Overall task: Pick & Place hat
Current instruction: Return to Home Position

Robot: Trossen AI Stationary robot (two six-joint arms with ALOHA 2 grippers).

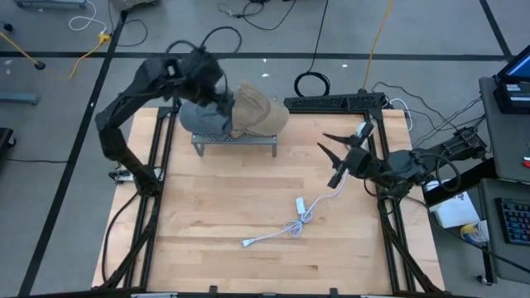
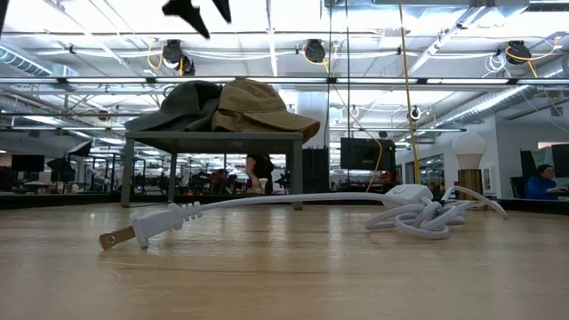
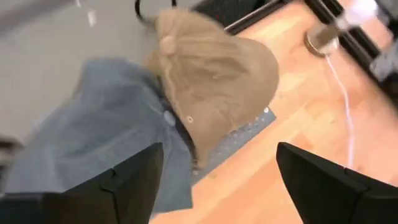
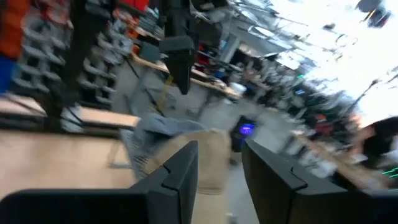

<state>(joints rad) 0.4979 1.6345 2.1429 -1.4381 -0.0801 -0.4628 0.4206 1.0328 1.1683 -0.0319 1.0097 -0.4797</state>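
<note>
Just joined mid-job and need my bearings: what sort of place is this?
Likely a large open lab or workshop: exposed ceiling pipes, a monitor and a seated person beyond the table, loose cables on a bare floor. The left hand hovers over the caps; the right hand waits at the table's right.

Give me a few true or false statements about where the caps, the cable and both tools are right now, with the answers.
1. The brown cap rests on the shelf, right beside the gray cap. True.
2. The right tool is clamped on the brown cap. False: it is open and holds nothing, over the right side of the table, apart from the shelf.
3. A white cable lies on the table, nearer the front edge than the shelf. True.
4. The left tool grips the gray cap. False: it is above the caps with its fingers wide apart and nothing between them.
</note>
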